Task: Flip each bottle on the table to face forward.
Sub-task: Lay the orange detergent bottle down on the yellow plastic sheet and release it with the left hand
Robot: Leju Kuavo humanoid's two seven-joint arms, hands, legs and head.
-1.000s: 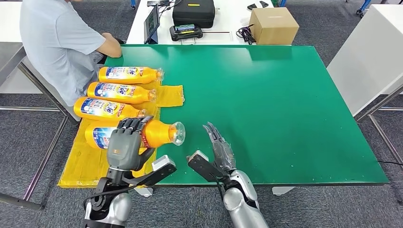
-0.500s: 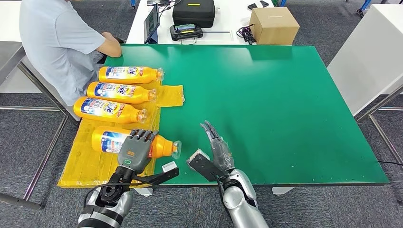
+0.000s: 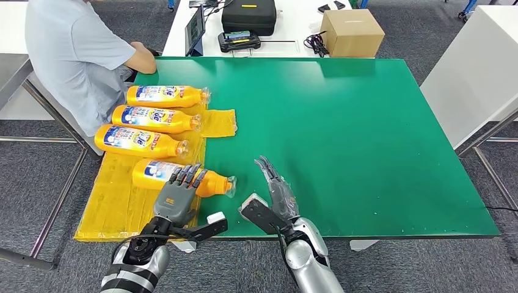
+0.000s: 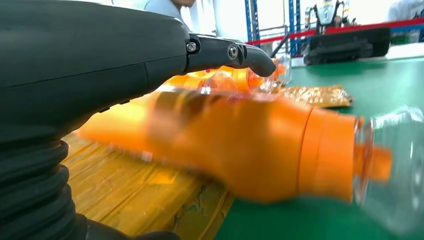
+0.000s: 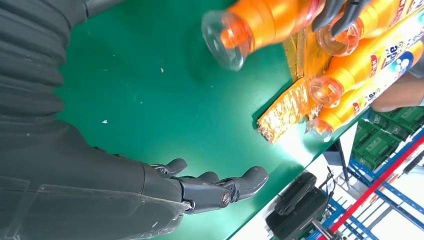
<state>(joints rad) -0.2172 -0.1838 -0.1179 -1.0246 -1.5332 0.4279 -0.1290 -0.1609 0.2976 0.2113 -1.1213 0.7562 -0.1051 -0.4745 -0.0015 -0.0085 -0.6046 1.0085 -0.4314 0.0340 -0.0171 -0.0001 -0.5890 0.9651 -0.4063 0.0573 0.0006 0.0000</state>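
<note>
Four orange bottles lie on their sides on a yellow cloth (image 3: pixel 113 210) at the table's left, caps pointing right. The nearest bottle (image 3: pixel 156 173) lies with its blue-and-white label up and its clear cap (image 3: pixel 229 185) over the green table top. My left hand (image 3: pixel 174 198) is at its near side, straight fingers (image 4: pixel 225 50) spread over its orange shoulder (image 4: pixel 260 145), not wrapped round it. My right hand (image 3: pixel 278 189) hovers open and flat over the green mat, right of the cap, holding nothing. The same bottle (image 5: pixel 250 22) appears in the right wrist view beyond my fingers (image 5: pixel 215 192).
Three more bottles (image 3: pixel 165 96) (image 3: pixel 156 118) (image 3: pixel 137 139) lie in a row behind it. A seated person (image 3: pixel 73 55) is at the table's far left corner. Behind the green table (image 3: pixel 354 140) stand a cardboard box (image 3: pixel 351 32) and a black case (image 3: pixel 247 15).
The nearest bottle has gone down onto the cloth, its label still up. My left hand has loosened its grip and moved down. The right hand barely moved.
</note>
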